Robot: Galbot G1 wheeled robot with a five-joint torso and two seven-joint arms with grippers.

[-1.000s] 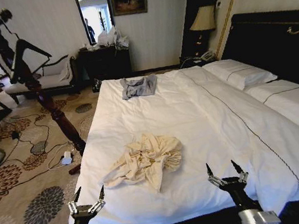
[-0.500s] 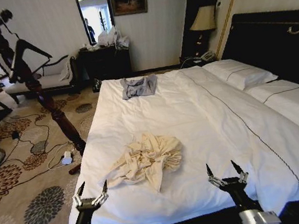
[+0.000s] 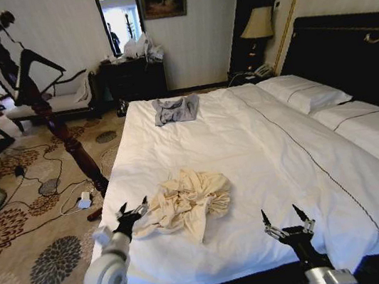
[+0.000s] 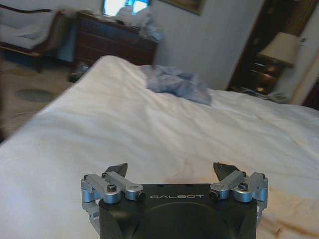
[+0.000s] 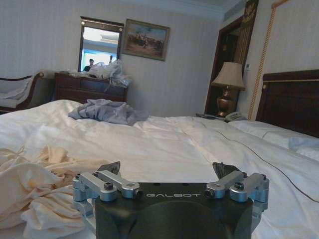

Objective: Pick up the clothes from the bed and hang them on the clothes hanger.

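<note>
"GALBOT" on left claw [image 4: 170, 172]; open beside clothes [image 3: 185, 204]

Bed [image 3: 261, 138] running off the head view's right edge, cream clothes [image 5: 30, 194] getting cut off at the right wrist picture's edge, floor beside the bed looking blurry in the left wrist view

Clothes [image 3: 185, 204] lay bunched on the bed [image 3: 273, 172], near its front-left edge. Left gripper [image 3: 133, 211] sat just at the clothes' left side, over the bed edge. Right gripper [image 3: 287, 222] was at the bed's front edge, right of the clothes and apart from them. Grey garment [image 3: 176, 109] lay at the bed's far end. Pillows [image 3: 304, 93] on the right, against the headboard [image 3: 355, 51]. Clothes hanger [image 3: 34, 64] hung on a stand [image 3: 65, 133] left of the bed.
</note>
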